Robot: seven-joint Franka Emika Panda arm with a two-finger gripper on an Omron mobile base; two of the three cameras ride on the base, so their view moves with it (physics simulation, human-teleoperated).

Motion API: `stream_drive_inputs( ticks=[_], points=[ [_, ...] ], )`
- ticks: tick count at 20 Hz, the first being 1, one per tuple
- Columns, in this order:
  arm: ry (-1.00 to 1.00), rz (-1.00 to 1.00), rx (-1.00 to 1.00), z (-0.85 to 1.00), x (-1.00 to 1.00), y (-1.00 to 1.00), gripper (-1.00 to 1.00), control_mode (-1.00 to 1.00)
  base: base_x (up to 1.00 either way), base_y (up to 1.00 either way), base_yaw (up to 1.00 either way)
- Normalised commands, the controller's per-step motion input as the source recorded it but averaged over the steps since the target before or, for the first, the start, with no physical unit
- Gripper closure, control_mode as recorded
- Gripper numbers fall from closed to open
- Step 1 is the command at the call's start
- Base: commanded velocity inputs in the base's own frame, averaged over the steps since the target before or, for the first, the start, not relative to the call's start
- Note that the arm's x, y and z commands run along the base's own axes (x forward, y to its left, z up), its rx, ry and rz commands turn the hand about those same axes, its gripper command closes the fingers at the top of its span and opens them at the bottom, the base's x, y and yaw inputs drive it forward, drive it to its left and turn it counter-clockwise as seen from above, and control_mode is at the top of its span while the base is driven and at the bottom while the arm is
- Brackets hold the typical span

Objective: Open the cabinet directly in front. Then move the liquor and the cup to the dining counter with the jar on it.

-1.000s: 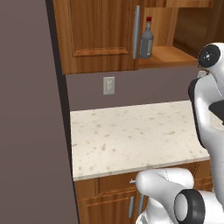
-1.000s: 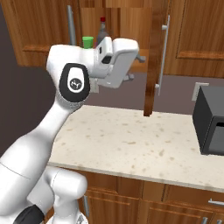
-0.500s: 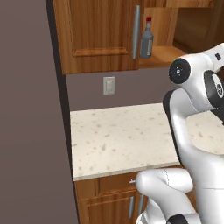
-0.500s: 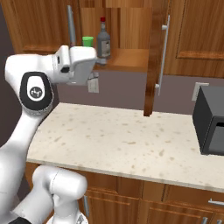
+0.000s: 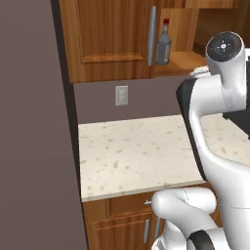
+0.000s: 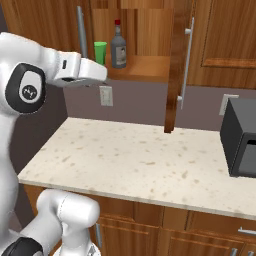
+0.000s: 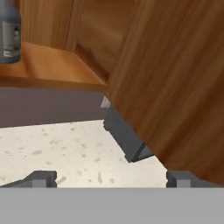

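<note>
The cabinet (image 6: 145, 30) stands with its right door (image 6: 175, 65) swung out edge-on and its left door (image 5: 107, 39) shut. On its lower shelf (image 6: 140, 67) the liquor (image 6: 118, 47) stands upright, with the green cup (image 6: 100, 51) just left of it. My gripper (image 7: 109, 179) is open with nothing between its fingertips (image 7: 41, 178). It hovers over the counter, below and in front of the shelf. The liquor (image 7: 9, 33) sits at the hand view's top left, and the open door (image 7: 175, 78) is close on the right. The dining counter and the jar are out of view.
A speckled countertop (image 6: 140, 160) lies below the cabinet, with a dark microwave (image 6: 240, 137) at its right end. Wall outlets (image 6: 105, 95) sit on the grey backsplash. A tall dark panel (image 5: 29, 146) borders the counter on the left. The liquor (image 5: 164, 46) stands beside the left door's handle (image 5: 152, 36).
My arm has swung left, away from the open door, and the hand now sits below the cup. Bottle, cup and doors have not moved.
</note>
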Motion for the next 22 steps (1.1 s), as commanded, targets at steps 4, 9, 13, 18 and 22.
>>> stream_drive_inputs(
  ticks=[4,9,13,18,22],
  points=[
    [-0.28,0.09,0.35,0.00,-0.10,0.00,-1.00,-1.00,0.00,0.00,0.00],
    [-0.04,0.00,0.01,0.00,0.00,0.09,-1.00,-1.00,0.00,0.00,0.00],
    [-0.08,0.06,0.00,0.00,0.04,0.77,-1.00,-1.00,0.00,0.00,0.00],
    [-0.10,0.06,0.05,0.11,0.00,0.58,-1.00,-1.00,0.00,0.00,0.00],
    [-0.12,0.08,0.04,0.14,0.14,0.56,-1.00,-1.00,0.00,0.00,0.00]
  ],
)
